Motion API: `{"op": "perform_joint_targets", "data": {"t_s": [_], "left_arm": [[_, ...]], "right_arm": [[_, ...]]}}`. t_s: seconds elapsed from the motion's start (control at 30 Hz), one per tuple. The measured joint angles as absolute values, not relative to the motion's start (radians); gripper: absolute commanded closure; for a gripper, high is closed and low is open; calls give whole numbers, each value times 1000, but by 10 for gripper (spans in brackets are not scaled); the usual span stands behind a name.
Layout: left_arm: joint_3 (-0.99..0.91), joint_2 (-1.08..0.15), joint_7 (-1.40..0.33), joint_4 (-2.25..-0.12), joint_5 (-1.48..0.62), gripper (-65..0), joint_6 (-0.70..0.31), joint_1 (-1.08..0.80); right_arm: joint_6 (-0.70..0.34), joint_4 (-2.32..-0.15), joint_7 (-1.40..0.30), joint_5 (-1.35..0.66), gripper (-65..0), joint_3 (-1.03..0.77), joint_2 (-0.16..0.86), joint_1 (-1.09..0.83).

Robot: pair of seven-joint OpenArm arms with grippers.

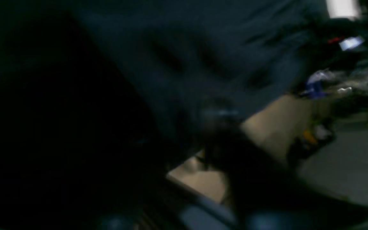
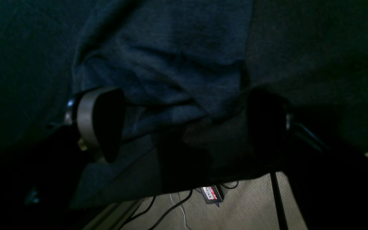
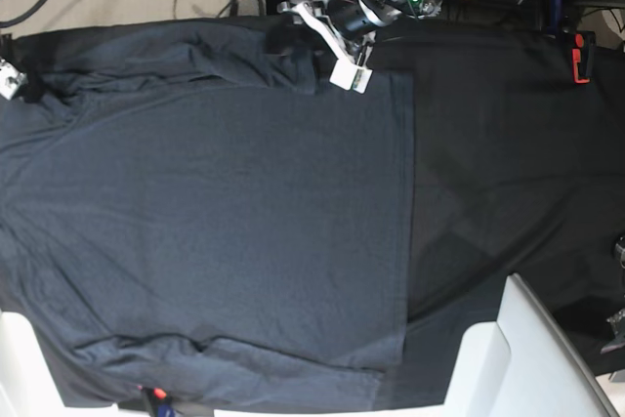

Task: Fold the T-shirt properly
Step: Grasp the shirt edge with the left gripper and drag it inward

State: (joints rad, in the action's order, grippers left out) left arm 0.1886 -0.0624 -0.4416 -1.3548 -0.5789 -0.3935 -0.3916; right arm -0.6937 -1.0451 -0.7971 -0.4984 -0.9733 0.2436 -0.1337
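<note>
Black tablecloth (image 3: 508, 144), 1 T-shirt (image 3: 215, 231) spread flat

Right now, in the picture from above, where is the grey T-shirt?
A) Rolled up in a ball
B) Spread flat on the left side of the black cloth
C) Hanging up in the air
B: the T-shirt lies spread flat over the left part of the view, and the black tablecloth shows bare on the right.
</note>
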Motion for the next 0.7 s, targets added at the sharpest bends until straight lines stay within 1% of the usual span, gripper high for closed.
{"op": "perform_joint_targets", "data": {"t_s": [0.13,0.17,0.2,0.23,0.33,0.37,0.4,0.43,0.5,0.57,0.6,0.7], "left_arm": [[187,-64,-453,-1356,-574,0,-393,-393],[187,-65,-453,-1357,-574,0,-393,-393],[188,-64,-453,-1359,-574,0,-393,-393],[191,-64,-454,-1366,-573,0,-393,-393],[192,-68,-454,-1419,-574,0,-394,-403],[192,-69,-456,-1433,-577,0,-396,-403],[192,-69,-455,-1446,-576,0,-396,-405],[191,-70,-453,-1461,-576,0,-395,-406],[191,-70,-463,-1485,-576,0,-393,-411],[191,-71,-541,-1506,-572,0,-393,-413],[191,-73,-558,-1515,-573,0,-393,-413],[186,-73,-582,-1570,-572,0,-393,-415]], "right_arm": [[-694,-1045,-797,-498,-566,-973,244,-133],[-694,-1045,-797,-499,-548,-973,244,-134],[-694,-1045,-797,-498,-510,-973,244,-133],[-693,-1045,-801,-498,-459,-973,244,-133],[-692,-1045,-816,-491,-267,-973,237,-134],[-692,-1045,-813,-493,-216,-973,235,-135],[-691,-1044,-817,-490,-180,-970,234,-135],[-690,-1042,-818,-490,-158,-967,234,-134],[-690,-1041,-819,-491,-147,-967,233,-131],[-690,-1041,-819,-491,-132,-967,234,-131],[-690,-1041,-819,-491,-111,-967,235,-131],[-691,-1041,-822,-491,-3,-966,239,-131]]}}
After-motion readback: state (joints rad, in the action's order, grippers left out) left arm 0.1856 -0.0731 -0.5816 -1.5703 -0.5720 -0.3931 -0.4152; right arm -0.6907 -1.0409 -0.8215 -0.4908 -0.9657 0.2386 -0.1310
